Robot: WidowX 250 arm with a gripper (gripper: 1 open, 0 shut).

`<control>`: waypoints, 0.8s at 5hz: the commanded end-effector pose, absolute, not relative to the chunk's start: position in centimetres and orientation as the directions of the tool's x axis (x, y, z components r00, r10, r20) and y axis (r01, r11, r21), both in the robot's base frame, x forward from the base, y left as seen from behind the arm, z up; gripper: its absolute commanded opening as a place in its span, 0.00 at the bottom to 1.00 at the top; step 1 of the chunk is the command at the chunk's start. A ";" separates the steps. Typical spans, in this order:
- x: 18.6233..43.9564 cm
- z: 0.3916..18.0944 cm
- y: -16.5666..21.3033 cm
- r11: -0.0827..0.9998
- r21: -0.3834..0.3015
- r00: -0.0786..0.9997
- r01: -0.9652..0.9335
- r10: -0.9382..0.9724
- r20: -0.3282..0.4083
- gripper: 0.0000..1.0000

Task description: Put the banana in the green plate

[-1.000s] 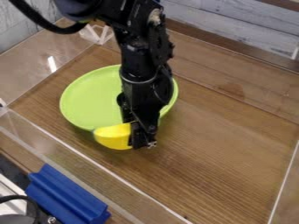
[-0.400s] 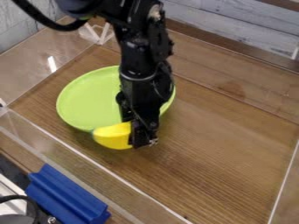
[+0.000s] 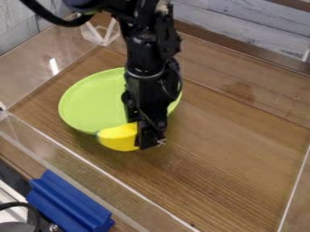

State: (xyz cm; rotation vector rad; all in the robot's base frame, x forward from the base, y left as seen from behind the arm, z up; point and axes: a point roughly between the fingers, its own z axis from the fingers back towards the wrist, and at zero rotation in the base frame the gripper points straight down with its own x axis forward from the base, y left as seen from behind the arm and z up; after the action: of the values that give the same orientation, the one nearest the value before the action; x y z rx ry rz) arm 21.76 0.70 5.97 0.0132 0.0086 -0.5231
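Black, jointed and knobbly, my gripper (image 3: 147, 136) reaches down from the top of the view, its fingers drawn together on the banana (image 3: 119, 137), a stubby yellow piece at their left side in the picture. The banana sits at the near rim of the green plate (image 3: 91, 101), overlapping that edge in view; whether it rests on the rim or hangs just above it, I cannot tell. Behind my fingers the plate spreads out, round and lime green, its right part partly hidden by my arm. Under it lies the brown wooden tabletop (image 3: 224, 149), running away to the right. Toward the near left corner, well apart from the plate, I have a blue ridged object (image 3: 71, 205) beyond the clear edging of the table, with a black cable (image 3: 17, 207) curving beside it
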 end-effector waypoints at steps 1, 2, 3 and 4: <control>22.9 7.8 1.0 0.874 0.047 0.873 0.484 -0.486 0.048 0.00; 23.0 8.1 1.0 0.877 0.048 0.876 0.478 -0.480 0.050 0.00; 22.6 8.1 1.2 0.891 0.044 0.890 0.451 -0.453 0.053 0.00; 22.2 8.0 1.4 0.907 0.043 0.905 0.420 -0.422 0.057 0.00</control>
State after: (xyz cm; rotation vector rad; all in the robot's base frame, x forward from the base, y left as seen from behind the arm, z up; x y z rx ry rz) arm 21.74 1.11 6.77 0.0147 -0.0105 -0.4449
